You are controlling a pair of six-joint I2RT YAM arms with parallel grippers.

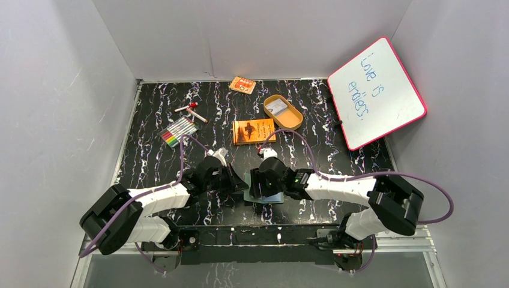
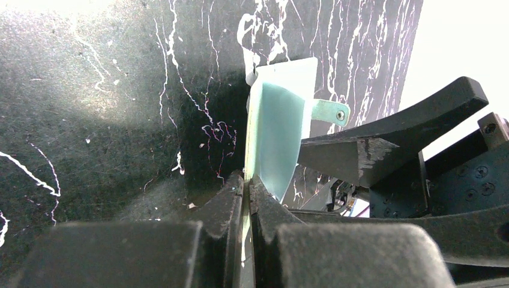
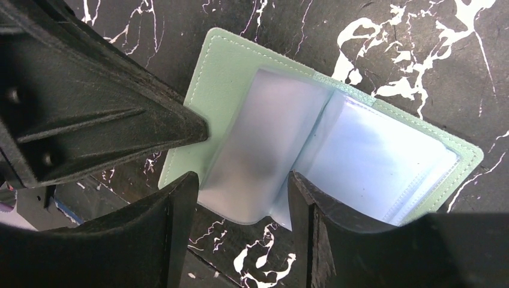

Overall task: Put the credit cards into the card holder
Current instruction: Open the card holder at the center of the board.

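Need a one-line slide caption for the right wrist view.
Right gripper open over the card holder, which lies open on the black marbled table, clear pockets showing.

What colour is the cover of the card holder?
Pale mint green, with stitched edges. The card holder shows best in the right wrist view.

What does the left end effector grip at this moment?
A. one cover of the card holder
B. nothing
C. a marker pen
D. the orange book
A: in the left wrist view the left end effector is shut on the thin edge of the card holder, whose cover stands upright.
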